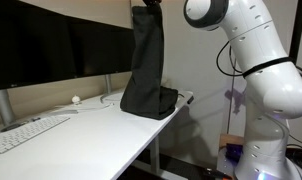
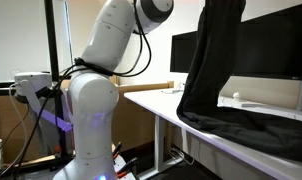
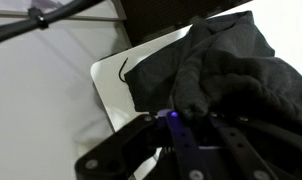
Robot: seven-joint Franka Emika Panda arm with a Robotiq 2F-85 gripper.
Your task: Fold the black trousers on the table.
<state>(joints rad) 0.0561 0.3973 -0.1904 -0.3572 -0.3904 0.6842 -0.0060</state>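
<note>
**Trousers held aloft over table corner, fold not yet made**

The white arm [image 1: 256, 70] stands beside the desk, reaching over its end. The table [image 1: 81, 140] is a white office desk with dark monitors [image 1: 51, 45] along the back, so the working room is at the near corner.

The black trousers [image 1: 148, 65] hang in a tall column from above. Their lower part is heaped on the table corner and slightly overhangs the edge. My reading is that one end is raised so it can be carried across and laid over the rest.

A keyboard [image 1: 26, 133] lies well apart from the cloth, and a small white object [image 1: 76, 99] sits near the monitors.

The gripper [image 3: 181, 135] is up against bunched cloth in the wrist view. As the cloth hangs from it, I judge it clamped on the trousers' upper end, with the jaws in view
</note>
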